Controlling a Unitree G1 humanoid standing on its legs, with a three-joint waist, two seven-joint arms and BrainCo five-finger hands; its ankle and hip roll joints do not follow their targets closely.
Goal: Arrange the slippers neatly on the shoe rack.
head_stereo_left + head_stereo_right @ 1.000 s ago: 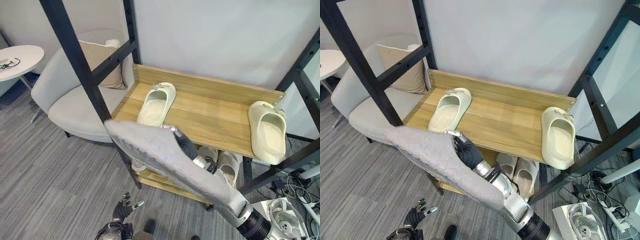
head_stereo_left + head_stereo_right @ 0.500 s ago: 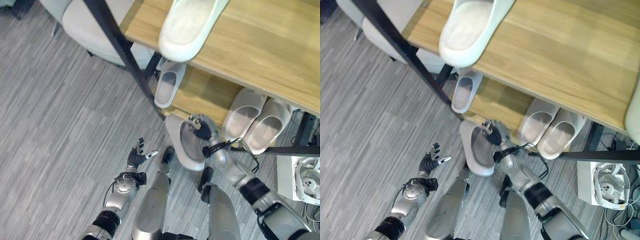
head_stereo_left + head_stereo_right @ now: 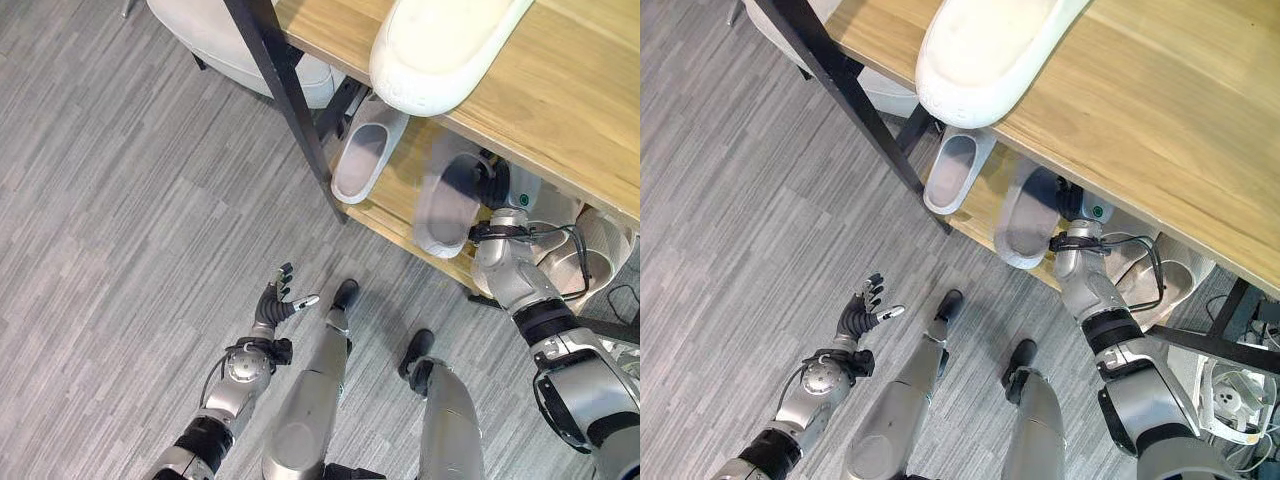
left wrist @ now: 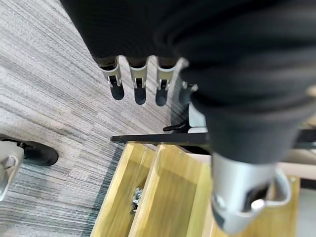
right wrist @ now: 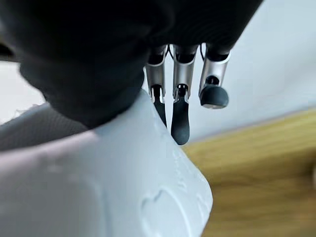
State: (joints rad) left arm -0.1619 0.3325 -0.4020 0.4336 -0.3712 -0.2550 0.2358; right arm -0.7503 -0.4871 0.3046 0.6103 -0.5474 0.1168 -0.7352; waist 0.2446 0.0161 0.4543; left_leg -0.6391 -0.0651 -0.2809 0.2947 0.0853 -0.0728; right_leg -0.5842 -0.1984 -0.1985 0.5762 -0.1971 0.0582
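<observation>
One slipper: grey slipper (image 3: 447, 205) is sitting at centre right, almost wholly over the lower shelf (image 3: 400, 200).
Right hand (image 3: 490, 185): fingers are gripping its edge (keep it level, push deeper).
Left hand (image 3: 280, 303): fingers are hanging spread, holding nothing.

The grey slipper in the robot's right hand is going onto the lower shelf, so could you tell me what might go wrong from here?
1. The grey slipper is close to the front edge of the lower wooden shelf; if the right hand drags it back out, it may tip onto the floor.
2. It lies close to the other grey slipper beside the black rack post, so pushing it in could knock that one askew.
</observation>
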